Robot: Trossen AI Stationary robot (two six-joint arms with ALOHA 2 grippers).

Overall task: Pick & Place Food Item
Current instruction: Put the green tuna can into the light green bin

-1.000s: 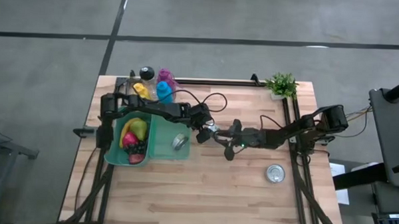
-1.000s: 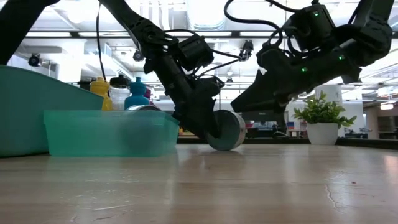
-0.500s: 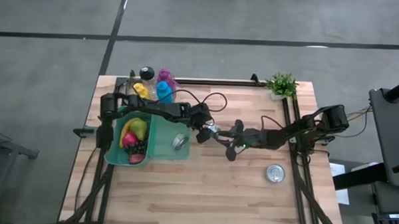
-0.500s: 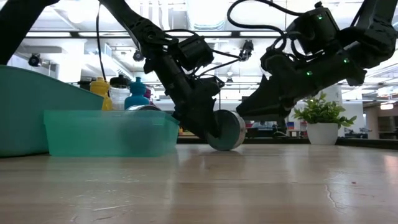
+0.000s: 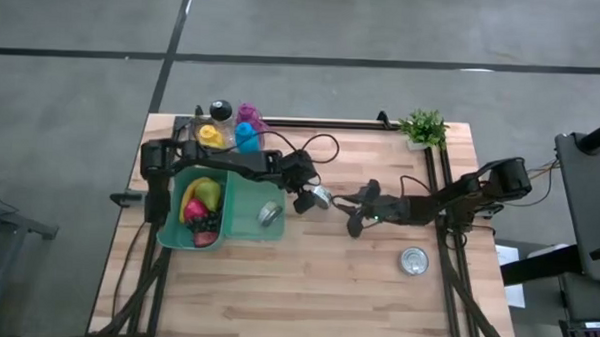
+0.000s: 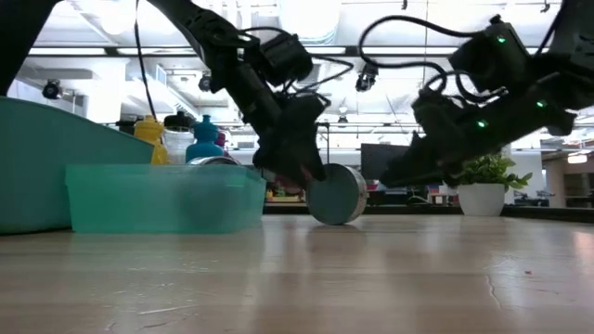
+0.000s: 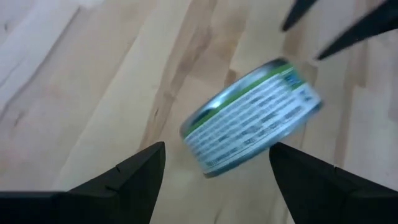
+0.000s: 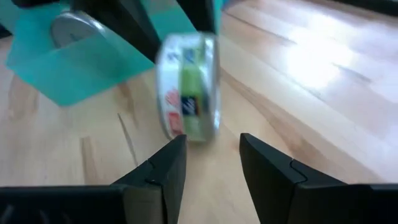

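Note:
A flat round tin (image 5: 322, 196) with a green and white label stands on its rim on the wooden table (image 5: 306, 289); the low view shows the tin (image 6: 336, 193) on edge. My left gripper (image 5: 305, 199) hangs open just left of it and a little above, pointing down at a slant. In its wrist view the tin (image 7: 252, 124) lies beyond the fingertips, not between them. My right gripper (image 5: 351, 206) is on the tin's right, apart from it. Its fingers (image 8: 174, 162) stand a narrow gap apart with nothing between, and the tin (image 8: 186, 87) is ahead of them.
A green bin (image 5: 177, 189) with fruit stands at the left. Beside it, a pale teal tub (image 5: 240, 224) holds a second tin (image 5: 269, 213). Another tin (image 5: 413, 261) sits near the right front. Bottles (image 5: 236, 134) and a potted plant (image 5: 423, 126) line the far edge.
My left gripper has risen off the tin, its fingers no wider than before. My right gripper has backed toward the table's right edge and sunk a little. The tin stays on its rim where it was.

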